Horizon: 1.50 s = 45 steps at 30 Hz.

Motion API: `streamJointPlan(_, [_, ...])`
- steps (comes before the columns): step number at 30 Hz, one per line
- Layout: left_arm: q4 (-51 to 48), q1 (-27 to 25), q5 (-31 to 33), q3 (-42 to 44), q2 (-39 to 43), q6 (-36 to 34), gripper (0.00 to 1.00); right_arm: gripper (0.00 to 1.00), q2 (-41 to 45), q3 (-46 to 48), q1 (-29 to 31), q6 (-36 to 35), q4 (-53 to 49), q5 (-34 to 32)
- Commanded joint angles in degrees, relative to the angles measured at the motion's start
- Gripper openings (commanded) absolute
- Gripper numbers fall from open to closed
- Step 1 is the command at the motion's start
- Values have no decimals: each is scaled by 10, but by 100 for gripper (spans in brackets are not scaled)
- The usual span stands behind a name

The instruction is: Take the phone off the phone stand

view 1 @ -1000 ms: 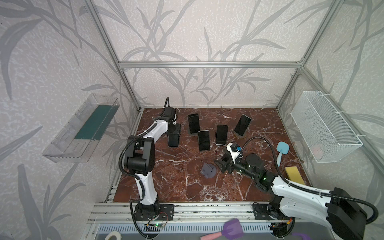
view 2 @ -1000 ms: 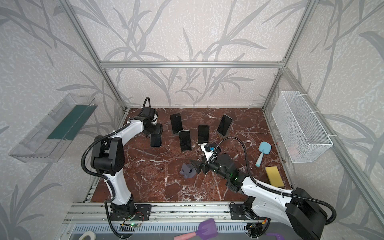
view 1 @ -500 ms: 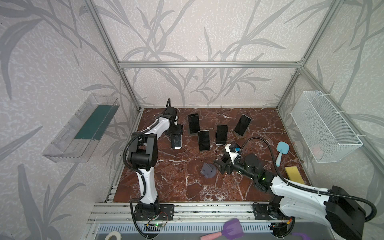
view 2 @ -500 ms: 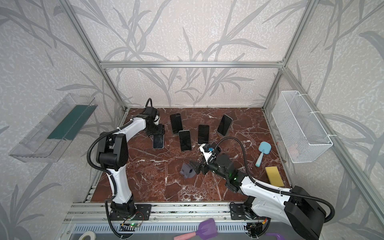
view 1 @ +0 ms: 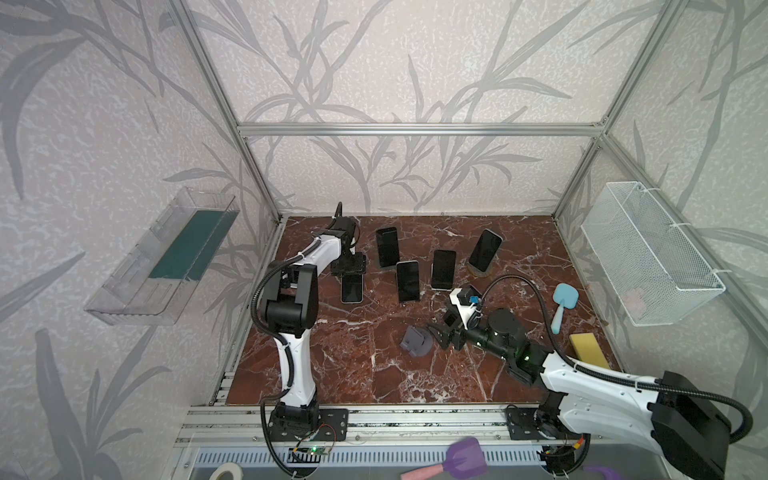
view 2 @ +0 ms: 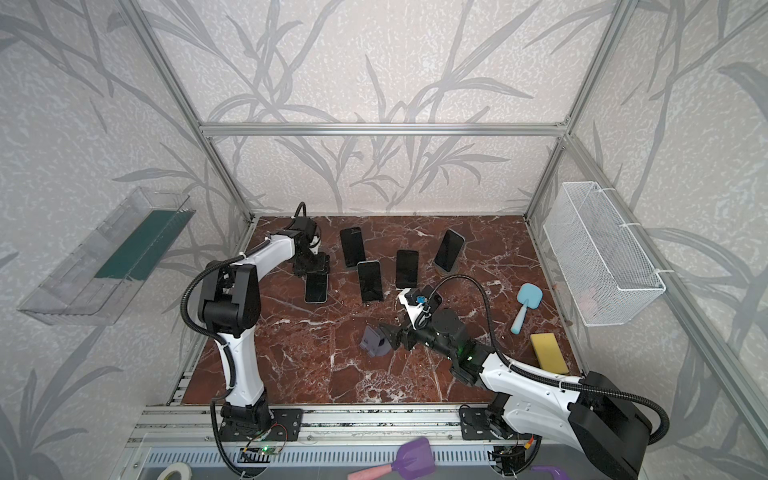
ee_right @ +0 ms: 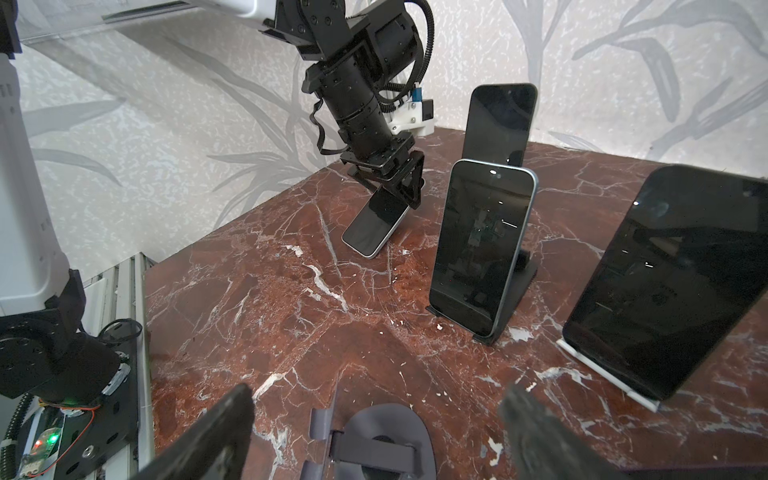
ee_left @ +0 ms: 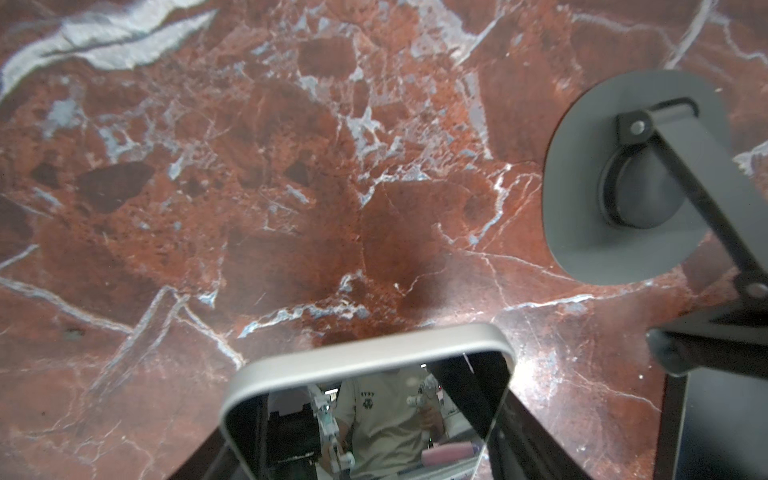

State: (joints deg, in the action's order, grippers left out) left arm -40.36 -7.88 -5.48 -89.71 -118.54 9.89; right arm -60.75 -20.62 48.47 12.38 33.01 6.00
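Note:
My left gripper point(view 1: 349, 268) point(view 2: 311, 266) is at the back left, shut on a silver-edged phone point(view 1: 352, 289) point(view 2: 316, 287). In the right wrist view the left gripper point(ee_right: 390, 183) holds the phone point(ee_right: 374, 226) by its upper end, tilted, with its lower end down at the marble table. The left wrist view shows the phone point(ee_left: 365, 399) between the dark fingers point(ee_left: 536, 436). An empty grey phone stand point(view 1: 413, 340) point(ee_right: 386, 440) sits front centre. My right gripper point(view 1: 438, 334) point(ee_right: 378, 399) stands open astride it, fingers apart from it.
Several other dark phones lean on stands behind: point(view 1: 386, 247), point(view 1: 407, 280), point(view 1: 443, 269), point(view 1: 484, 249). One grey stand base point(ee_left: 623, 178) lies close to the held phone. A blue brush point(view 1: 563, 303) and yellow sponge point(view 1: 588, 351) lie right. A wire basket point(view 1: 648, 253) hangs on the right wall.
The left gripper has carried the phone a little toward the front and lower, and its elbow has swung right. The right arm has barely moved.

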Motion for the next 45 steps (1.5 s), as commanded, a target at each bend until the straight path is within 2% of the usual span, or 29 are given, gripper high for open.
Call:
streamJointPlan(1, [-19, -4, 19, 10, -10, -7, 50, 92, 0, -10, 5, 3, 12, -6])
streamJointPlan(7, [-28, -7, 14, 8, -14, -21, 50, 92, -19, -12, 6, 9, 22, -1])
streamJointPlan(12, [-39, -10, 37, 10, -19, -40, 50, 92, -20, -12, 9, 6, 22, -3])
streamJointPlan(30, [-23, -22, 8, 3, -31, -33, 53, 92, -18, -13, 13, 5, 21, -3])
streamJointPlan(45, [-33, -22, 25, -4, -29, -24, 54, 91, 9, -2, 15, -3, 14, -40])
